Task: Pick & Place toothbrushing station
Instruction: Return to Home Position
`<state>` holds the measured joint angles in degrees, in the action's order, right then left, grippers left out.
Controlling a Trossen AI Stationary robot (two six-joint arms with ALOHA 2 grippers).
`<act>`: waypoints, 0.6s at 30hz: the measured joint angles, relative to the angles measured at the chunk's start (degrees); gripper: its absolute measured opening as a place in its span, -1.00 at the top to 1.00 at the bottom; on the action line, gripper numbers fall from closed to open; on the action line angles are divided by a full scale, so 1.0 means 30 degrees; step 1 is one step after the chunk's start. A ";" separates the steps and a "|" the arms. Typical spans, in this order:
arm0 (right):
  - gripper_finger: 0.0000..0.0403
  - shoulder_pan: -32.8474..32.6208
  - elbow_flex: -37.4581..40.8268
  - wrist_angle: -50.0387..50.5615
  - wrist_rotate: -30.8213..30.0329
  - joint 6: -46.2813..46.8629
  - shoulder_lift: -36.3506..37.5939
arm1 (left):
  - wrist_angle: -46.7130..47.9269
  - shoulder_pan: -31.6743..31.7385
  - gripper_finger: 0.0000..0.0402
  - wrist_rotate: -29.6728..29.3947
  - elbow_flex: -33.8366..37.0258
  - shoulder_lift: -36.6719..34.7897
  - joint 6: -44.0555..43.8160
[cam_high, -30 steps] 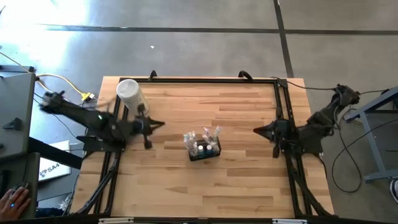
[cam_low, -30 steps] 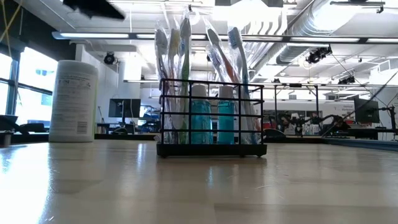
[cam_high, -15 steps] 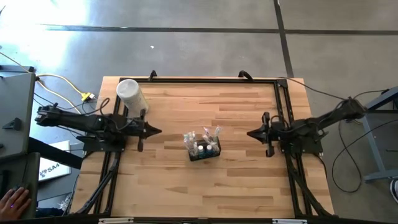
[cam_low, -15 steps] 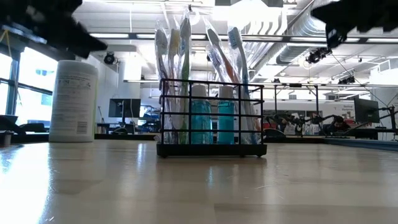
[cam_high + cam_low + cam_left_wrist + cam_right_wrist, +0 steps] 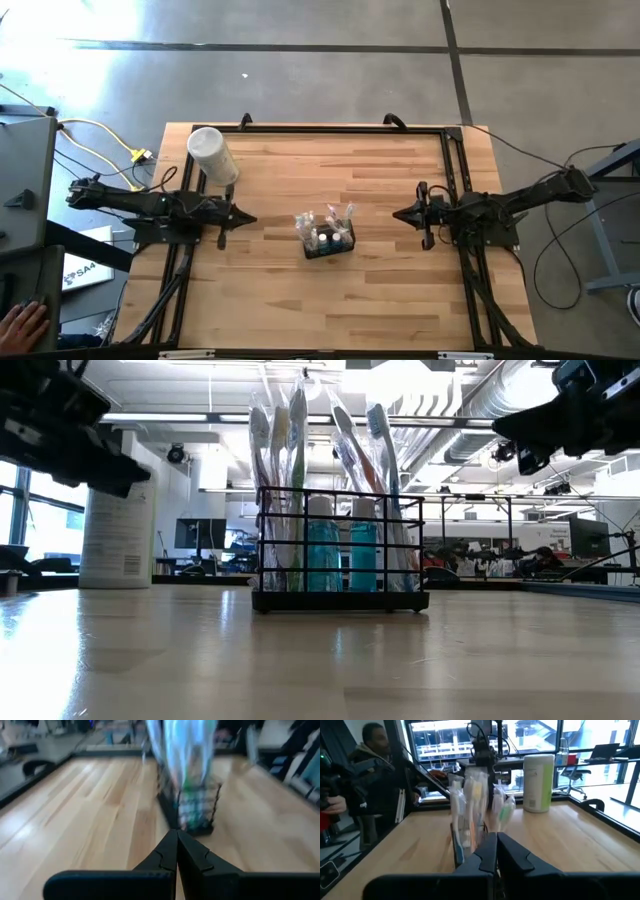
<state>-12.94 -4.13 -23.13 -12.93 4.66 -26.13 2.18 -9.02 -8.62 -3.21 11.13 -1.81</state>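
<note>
The toothbrushing station (image 5: pixel 326 234) is a small black wire holder box standing upright on its base at the middle of the wooden table, with wrapped toothbrushes and teal tubes sticking up out of it (image 5: pixel 338 550). It also shows in the left wrist view (image 5: pixel 190 800) and the right wrist view (image 5: pixel 470 827). My left gripper (image 5: pixel 249 217) is shut and empty, left of the station. My right gripper (image 5: pixel 397 214) is shut and empty, right of the station. Both point at the station from above the table.
A tall white cylindrical canister (image 5: pixel 211 153) stands at the table's far left corner. A black frame (image 5: pixel 345 127) runs along the table's far and side edges. A person (image 5: pixel 367 780) stands beyond the table's left side; a hand (image 5: pixel 20 322) shows at the near left.
Both arms have swung down and stretched out level toward the station. My left gripper has come to point at it from the left, and my right gripper has moved in toward it from the right. The station has stayed in place.
</note>
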 joint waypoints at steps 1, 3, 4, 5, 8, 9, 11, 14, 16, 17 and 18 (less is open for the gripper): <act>0.98 0.0060 0.0122 -0.0047 0.0018 0.0001 0.0000 | -0.0028 0.0000 1.00 0.0170 0.0075 -0.0379 0.0026; 0.98 0.0097 0.0417 -0.0051 0.0015 0.0008 -0.0004 | -0.0069 0.0000 1.00 0.0432 0.0164 -0.0979 0.0221; 0.98 0.0090 0.0580 -0.0100 0.0030 0.0008 -0.0005 | -0.0023 0.0000 1.00 0.0732 0.0164 -0.1215 0.0438; 0.98 0.0097 0.0771 -0.0201 0.0023 0.0003 0.0000 | 0.0038 0.0000 1.00 0.0889 0.0164 -0.1423 0.0534; 0.99 0.0097 0.1207 -0.0534 0.0015 0.0023 0.0058 | 0.0101 0.0000 1.00 0.1150 0.0171 -0.1776 0.0547; 0.99 0.0090 0.1207 -0.0258 0.0028 0.0023 0.0079 | 0.0122 0.0000 1.00 0.1150 0.0171 -0.1782 0.0537; 0.99 0.0090 0.1207 0.0148 0.0023 0.0179 0.0075 | 0.0151 0.0000 1.00 0.1150 0.0178 -0.1760 0.0520; 0.99 0.0083 0.1207 0.0560 0.0015 0.0416 0.0073 | 0.0184 0.0000 1.00 0.1150 0.0186 -0.1767 0.0412; 0.99 0.0083 0.1207 0.0811 -0.0059 0.0560 0.0073 | 0.0217 0.0000 1.00 0.1118 0.0193 -0.1760 0.0119; 0.99 0.0083 0.1214 0.0949 -0.0165 0.0697 0.0073 | 0.0224 0.0000 1.00 0.1114 0.0195 -0.1760 0.0010; 0.99 0.0083 0.1214 0.1057 -0.0223 0.0925 0.0073 | 0.0218 0.0000 1.00 0.1113 0.0200 -0.1767 0.0009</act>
<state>-12.69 -0.49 -19.96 -13.60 7.44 -25.91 2.83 -9.02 -5.28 -2.61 5.82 -1.78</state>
